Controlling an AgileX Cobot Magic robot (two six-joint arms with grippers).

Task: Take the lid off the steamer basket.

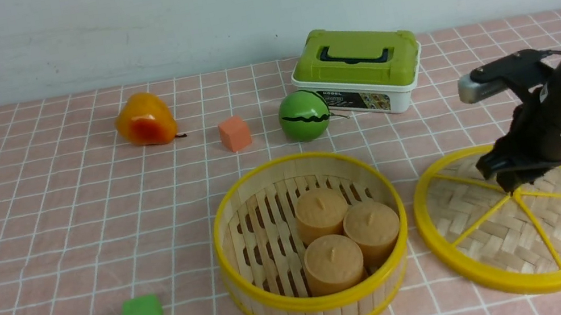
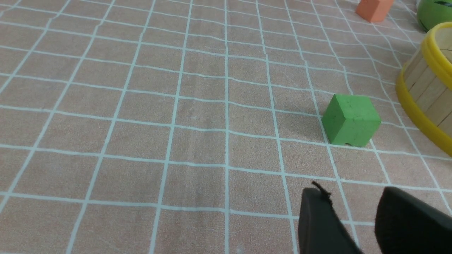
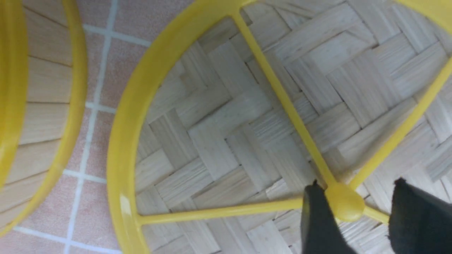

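**Position.** The lid is noted flat on the counter, at 3 o'clock from the steamer basket, just beside it but not touching. The basket is uncovered, and three tan cakes are seen inside. The task is judged essentially done.

**Hands.** The right hand is placed over the lid's centre. Its jaws are parted around the knob and not clamped on it. The left hand is spread with nothing between its jaws, near a green cube.

**Risks.**
- One finger is seen against or almost against the knob. If the hand is raised at a slant, the lid could be caught and tipped, or dragged.
- The rim could be pushed into the basket wall by any drag towards 9 o'clock, given the narrow gap.

**Views compared.**
- The clearance at the knob is shown only in the right wrist view. In the front view the knob is hidden by the arm.
- The basket's contents and the overall layout are given only by the front view.
- The left hand is recorded only in its own wrist view.
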